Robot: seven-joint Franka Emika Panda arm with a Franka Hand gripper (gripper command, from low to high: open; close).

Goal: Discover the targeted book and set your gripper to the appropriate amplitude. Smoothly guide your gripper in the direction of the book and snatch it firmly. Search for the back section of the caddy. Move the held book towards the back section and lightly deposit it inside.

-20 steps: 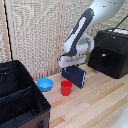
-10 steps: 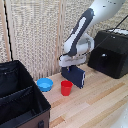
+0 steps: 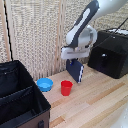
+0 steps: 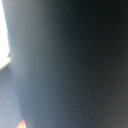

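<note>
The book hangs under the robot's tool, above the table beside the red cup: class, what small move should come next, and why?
Probably lift the book higher. The tool seems to hold it clear of the table, and the caddy sits far to the exterior view's left. The red cup and blue bowl stand between, so height likely avoids them.

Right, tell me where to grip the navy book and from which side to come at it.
Take the book by its top edge, coming down from above. It hangs upright above the wooden table, thin enough for the fingers to span, and that edge is clear of the red cup beside it. The tool already holds it there.
</note>
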